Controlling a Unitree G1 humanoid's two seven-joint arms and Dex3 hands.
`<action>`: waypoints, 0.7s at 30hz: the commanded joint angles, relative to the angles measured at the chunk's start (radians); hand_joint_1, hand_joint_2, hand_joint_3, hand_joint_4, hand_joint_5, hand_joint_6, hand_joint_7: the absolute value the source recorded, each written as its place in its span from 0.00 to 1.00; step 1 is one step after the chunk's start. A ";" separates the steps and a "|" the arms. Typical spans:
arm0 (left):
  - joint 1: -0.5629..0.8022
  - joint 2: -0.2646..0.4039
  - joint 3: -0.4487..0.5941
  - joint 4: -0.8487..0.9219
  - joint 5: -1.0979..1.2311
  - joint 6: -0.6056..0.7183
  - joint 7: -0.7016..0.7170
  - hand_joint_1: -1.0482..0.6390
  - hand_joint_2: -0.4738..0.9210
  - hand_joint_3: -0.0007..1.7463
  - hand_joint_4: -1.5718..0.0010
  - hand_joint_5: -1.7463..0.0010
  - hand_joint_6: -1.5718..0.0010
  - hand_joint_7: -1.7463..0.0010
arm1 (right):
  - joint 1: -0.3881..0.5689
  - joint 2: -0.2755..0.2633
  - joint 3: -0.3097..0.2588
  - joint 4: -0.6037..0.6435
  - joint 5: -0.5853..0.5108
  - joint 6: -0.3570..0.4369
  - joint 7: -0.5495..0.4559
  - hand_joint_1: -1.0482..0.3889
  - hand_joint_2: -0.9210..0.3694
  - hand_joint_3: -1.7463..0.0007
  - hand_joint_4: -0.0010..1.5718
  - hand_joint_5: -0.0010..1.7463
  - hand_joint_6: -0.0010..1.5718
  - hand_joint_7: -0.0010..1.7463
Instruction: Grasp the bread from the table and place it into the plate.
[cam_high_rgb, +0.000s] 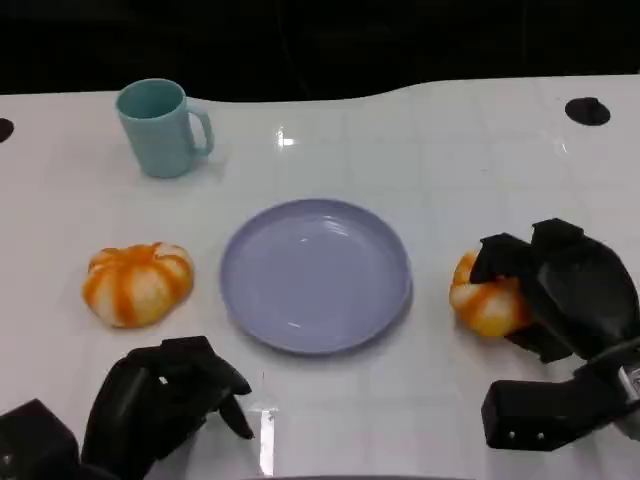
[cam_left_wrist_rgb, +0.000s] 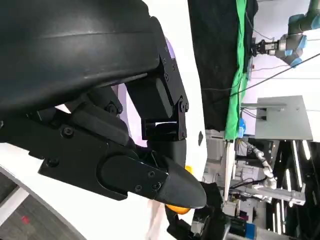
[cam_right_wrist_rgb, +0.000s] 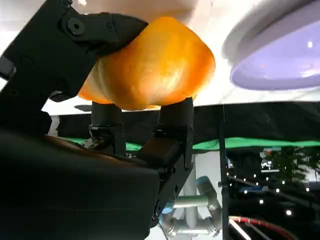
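We saw a light teal mug (cam_high_rgb: 160, 127) standing upright at the far left of the white table (cam_high_rgb: 450, 160), its handle turned toward the right. A small black round disc (cam_high_rgb: 587, 110) lay near the table's far right edge.

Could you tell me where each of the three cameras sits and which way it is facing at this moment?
Head view: high on the robot, looking down at the white table, the plate, a mug, two breads; both robot hands show low in the picture.
Left wrist view: behind the left robot hand, turned on its side, looking across the table edge towards the room.
Right wrist view: behind the right robot hand, upside down, close on the bread it grips.
Shared: head and right wrist views both show that bread and the plate.
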 joint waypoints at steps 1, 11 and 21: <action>0.012 0.013 0.003 -0.010 0.000 0.001 0.010 0.07 1.00 0.05 0.28 0.30 0.25 0.56 | -0.026 -0.006 -0.013 -0.010 0.034 -0.032 -0.009 0.67 0.47 0.27 0.62 1.00 0.51 0.96; 0.017 0.010 -0.001 -0.015 0.005 0.007 0.017 0.07 1.00 0.04 0.28 0.30 0.25 0.55 | -0.093 0.041 -0.005 -0.069 0.080 -0.103 0.060 0.64 0.48 0.31 0.60 1.00 0.44 1.00; 0.021 0.013 -0.005 -0.019 0.004 0.001 0.015 0.06 1.00 0.04 0.28 0.30 0.25 0.55 | -0.196 0.168 0.001 0.030 0.131 -0.135 0.149 0.62 0.52 0.19 0.62 1.00 0.47 1.00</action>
